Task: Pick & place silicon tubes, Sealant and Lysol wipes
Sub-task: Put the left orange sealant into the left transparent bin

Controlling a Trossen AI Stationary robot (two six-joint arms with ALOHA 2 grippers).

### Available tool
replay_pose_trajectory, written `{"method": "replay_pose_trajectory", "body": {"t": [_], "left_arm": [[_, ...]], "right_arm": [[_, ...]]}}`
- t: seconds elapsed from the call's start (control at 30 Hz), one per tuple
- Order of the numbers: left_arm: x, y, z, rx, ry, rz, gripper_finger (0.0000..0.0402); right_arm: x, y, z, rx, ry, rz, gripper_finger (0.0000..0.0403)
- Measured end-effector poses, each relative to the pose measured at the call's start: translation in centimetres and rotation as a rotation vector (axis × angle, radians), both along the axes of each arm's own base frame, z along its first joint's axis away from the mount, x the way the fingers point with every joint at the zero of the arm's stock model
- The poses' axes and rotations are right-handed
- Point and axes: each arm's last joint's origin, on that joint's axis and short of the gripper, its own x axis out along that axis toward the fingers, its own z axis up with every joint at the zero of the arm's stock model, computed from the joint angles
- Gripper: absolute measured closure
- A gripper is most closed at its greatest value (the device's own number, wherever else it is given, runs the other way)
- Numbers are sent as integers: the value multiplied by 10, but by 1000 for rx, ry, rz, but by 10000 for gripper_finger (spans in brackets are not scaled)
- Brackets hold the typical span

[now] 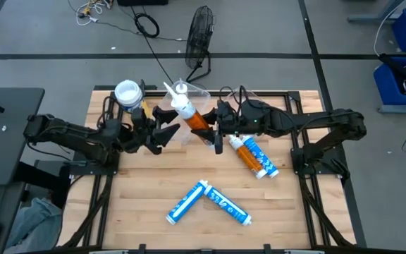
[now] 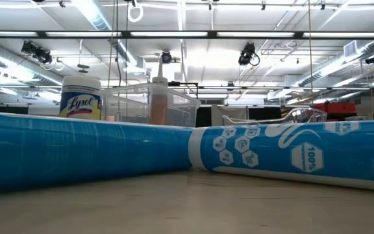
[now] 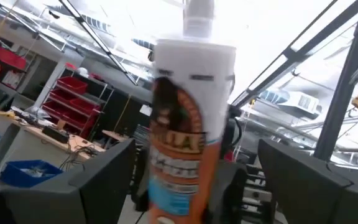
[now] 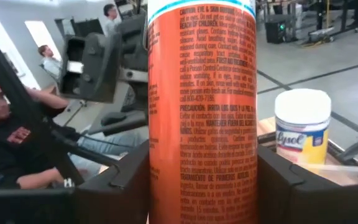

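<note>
Right, the orange sealant tube (image 1: 191, 113) sits between the two arms at the back of the counter (image 1: 139, 212), over the clear plastic bin (image 1: 201, 95), nozzle pointing away toward the far edge. The right pincer (image 1: 217, 130) clamps its lower body; the right wrist view shows both dark fingers (image 4: 114, 186) pressed against the orange label. The left pincer (image 1: 162, 130) is just beside the tube with its jaws spread wide, the tube standing between them but not squeezed, as far as the left wrist view tells.

The Lysol wipes (image 1: 128, 94) stand upright at the back left, next to the bin; whether that is their final spot I can't say. Three blue-and-white silicone tubes are lying on the counter: one (image 1: 258, 156) near the right arm, and a pair in the front middle, the left one (image 1: 187, 201) and the right one (image 1: 228, 206), meeting at one end in a V.

My read: the sealant is mid-handover, about to be taken by the left pincer, and the three blue tubes are all left to do. So roughly the early half of the job.
</note>
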Motion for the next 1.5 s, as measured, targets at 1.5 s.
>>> {"method": "replay_pose_trajectory", "body": {"t": [1.5], "left_arm": [[41,26,29,147,-26,-6,191]], "right_arm": [[0,-2,-4,20,37,46,198]]}}
